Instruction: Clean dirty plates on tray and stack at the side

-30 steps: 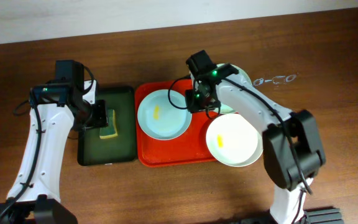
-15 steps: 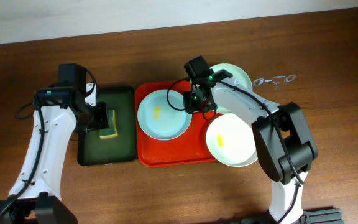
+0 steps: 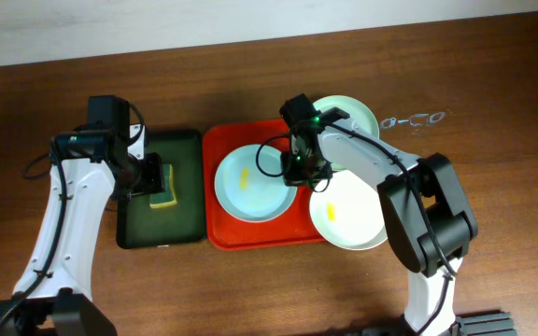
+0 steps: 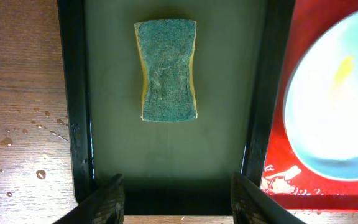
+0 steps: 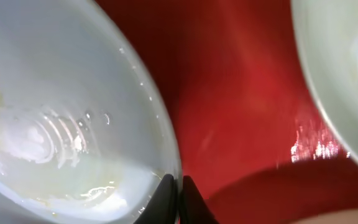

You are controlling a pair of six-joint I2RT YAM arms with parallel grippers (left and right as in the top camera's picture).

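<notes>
Right gripper clamped on a plate rim over the red tray, left gripper spread above the green tray.

Three round shallow plates showed from overhead. A pale blue plate [image 3: 250,187] with a yellow smear lay on the left half of the large red rectangular plastic tray [image 3: 220,233]. A white plate [image 3: 353,217], also smeared yellow, sat at lower right and overhung the tray's rim. A pale green plate [image 3: 355,114] sat at upper right, partly hidden by the right arm. The right gripper [image 5: 176,190] had its fingertips pinched tight on the pale blue plate's right rim. Just left of the red tray, one dark green plastic tray [image 4: 166,155] held one yellow-and-green sponge [image 4: 166,70]. The left gripper [image 4: 178,198] hung above it, fingers wide apart, holding nothing and clear of the sponge. Water drops [image 4: 39,174] dotted the brown wooden table [image 4: 17,93].
</notes>
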